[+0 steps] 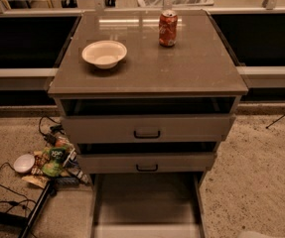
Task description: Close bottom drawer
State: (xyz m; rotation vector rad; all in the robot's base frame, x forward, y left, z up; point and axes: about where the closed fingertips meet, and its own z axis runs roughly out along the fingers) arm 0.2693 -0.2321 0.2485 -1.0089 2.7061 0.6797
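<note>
1. The gripper (253, 235) is showing only as a pale sliver at the bottom edge, right of the bottom drawer (147, 205); spread or pressed together, I cannot tell.
2. An off-centre push is likely risking a skewed, jammed tray.
3. The drawer is lying pulled far out, its long axis running from the cabinet (147, 73) toward the camera.

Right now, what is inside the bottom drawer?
The bottom drawer is pulled out; its exposed floor shows nothing lying in it. Its rear part is covered by the middle drawer above. The gripper is barely in view.
</note>
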